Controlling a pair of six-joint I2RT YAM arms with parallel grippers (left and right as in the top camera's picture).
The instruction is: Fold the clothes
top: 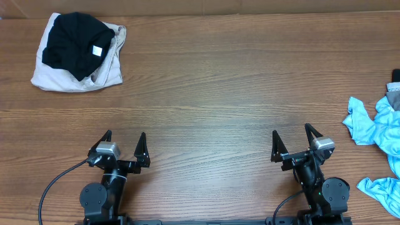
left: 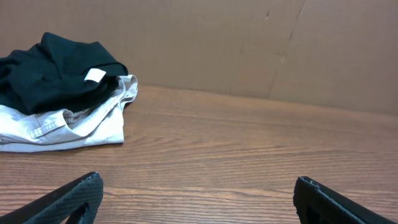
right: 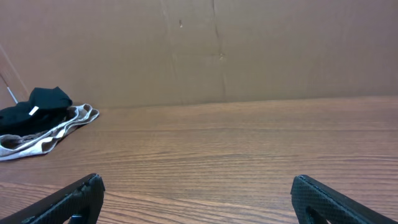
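Observation:
A crumpled sky-blue T-shirt lies at the table's right edge, partly cut off; its lettering does not show. A grey garment lies just above it. A black garment sits on a beige garment at the far left; both show in the left wrist view and small in the right wrist view. My left gripper is open and empty near the front edge. My right gripper is open and empty, left of the blue T-shirt.
The wooden table spans the view. A brown cardboard wall stands behind the table's far edge. Both arm bases stand at the front edge.

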